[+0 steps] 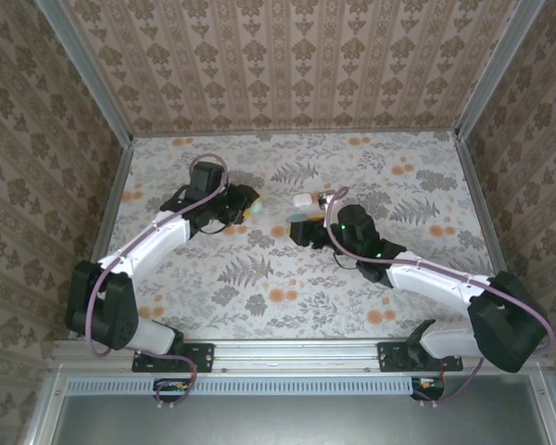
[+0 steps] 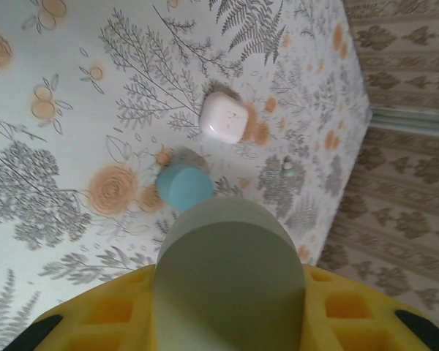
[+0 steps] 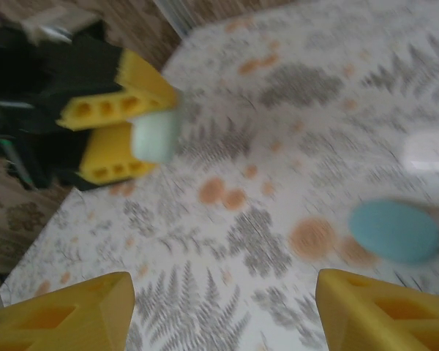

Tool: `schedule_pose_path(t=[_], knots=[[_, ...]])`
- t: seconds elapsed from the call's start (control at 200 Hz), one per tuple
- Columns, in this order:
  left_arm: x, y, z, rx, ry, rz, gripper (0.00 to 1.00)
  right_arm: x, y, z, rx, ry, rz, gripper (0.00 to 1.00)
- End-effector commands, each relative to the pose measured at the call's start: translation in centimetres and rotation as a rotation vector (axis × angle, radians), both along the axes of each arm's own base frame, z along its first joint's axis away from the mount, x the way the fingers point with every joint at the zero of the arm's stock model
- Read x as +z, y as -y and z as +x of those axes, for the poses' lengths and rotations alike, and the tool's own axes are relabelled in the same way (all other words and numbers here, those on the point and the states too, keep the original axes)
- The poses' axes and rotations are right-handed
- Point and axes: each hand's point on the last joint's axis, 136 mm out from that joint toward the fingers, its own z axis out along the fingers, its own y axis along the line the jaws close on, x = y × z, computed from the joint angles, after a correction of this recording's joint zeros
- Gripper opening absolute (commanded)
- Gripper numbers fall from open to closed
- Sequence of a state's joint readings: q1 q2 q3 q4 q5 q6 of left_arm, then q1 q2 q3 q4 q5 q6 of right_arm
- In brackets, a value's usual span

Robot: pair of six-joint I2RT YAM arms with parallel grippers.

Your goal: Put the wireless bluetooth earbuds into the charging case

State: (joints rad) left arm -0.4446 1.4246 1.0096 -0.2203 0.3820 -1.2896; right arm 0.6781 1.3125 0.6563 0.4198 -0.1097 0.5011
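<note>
The floral bench [image 1: 417, 176] carries everything. The left hand [image 2: 230, 307] is clamped on a pale green case [image 2: 230, 256]. The right hand [image 3: 230, 314] has its fingers apart, with nothing between them. Ahead of the left hand a teal case [image 2: 184, 186] lies nearest and a white case [image 2: 224, 117] farther out. One tiny earbud [image 2: 287, 167] lies on the bench, near both cases but touching neither.

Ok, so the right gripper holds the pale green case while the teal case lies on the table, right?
No, the left gripper holds the pale green case, as the right wrist view shows. The teal case does lie on the table.
</note>
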Motion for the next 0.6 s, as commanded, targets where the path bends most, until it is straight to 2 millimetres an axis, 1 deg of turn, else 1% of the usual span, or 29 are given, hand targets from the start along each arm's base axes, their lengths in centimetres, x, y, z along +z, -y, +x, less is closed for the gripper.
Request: schedule_pose_path(t=[0.0,0.005,0.02,0.04,0.095,0.185,0.19,0.2,0.23,0.405,0.5,0.59], knots=[[3.2,1.2,0.3,0.039,0.003,-0.154,0.29,3.3,-1.9,1.5,-0.016,0.178,0.059,0.69],[3.3,1.2,0.3,0.039,0.004,-0.156,0.29,3.5,-2.0,1.4,-0.014,0.182,0.062,0.69],[3.5,1.3,0.3,0.036,0.006,-0.161,0.29,2.7,-2.4,1.7,-0.01,0.174,0.051,0.69],[3.8,1.3,0.3,0.036,0.011,-0.166,0.29,2.6,-2.8,1.8,-0.004,0.176,0.052,0.69],[4.4,1.3,0.2,0.036,0.018,-0.174,0.29,3.0,-3.7,2.2,0.004,0.197,0.079,0.69],[5.0,1.3,0.0,0.045,0.016,-0.204,0.3,3.3,-4.5,3.0,-0.002,0.207,0.117,0.68],[5.0,1.3,0.0,0.046,0.016,-0.204,0.3,3.3,-4.5,3.1,-0.002,0.208,0.12,0.68],[5.0,2.1,-0.6,0.023,0.014,-0.205,0.3,3.4,-4.5,3.2,-0.003,0.211,0.123,0.68],[5.0,2.3,-0.9,0.017,0.008,-0.207,0.3,3.5,-4.9,3.3,0.001,0.216,0.132,0.67],[5.4,2.5,-1.2,0.016,0.008,-0.226,0.3,4.7,-6.2,4.4,0.014,0.235,0.18,0.66],[5.6,2.6,-1.2,0.016,0.013,-0.232,0.3,4.6,-6.9,5.0,0.02,0.228,0.187,0.66],[5.7,2.7,-1.3,0.015,0.012,-0.239,0.3,4.8,-7.0,5.6,0.004,0.229,0.208,0.65]])
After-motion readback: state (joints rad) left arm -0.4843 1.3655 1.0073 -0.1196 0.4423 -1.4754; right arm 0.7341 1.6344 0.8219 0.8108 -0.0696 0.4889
